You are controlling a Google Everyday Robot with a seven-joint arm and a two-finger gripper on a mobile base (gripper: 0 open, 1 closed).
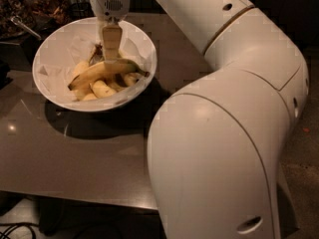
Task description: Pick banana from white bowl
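The white bowl (50, 54) stands on the dark table at the upper left, lined with white paper. The long curved yellow banana (94, 72) lies across the bowl's middle on top of several short pale banana pieces (102, 88). My gripper (111, 54) hangs straight down from above, inside the bowl. Its tip reaches the top side of the banana near the banana's middle. The banana rests in the bowl, not lifted.
My big white arm (224, 133) fills the right half of the view and hides the table's right side. The dark table (75, 153) stretches in front of the bowl. Dark clutter (30, 9) lies behind the bowl at the upper left.
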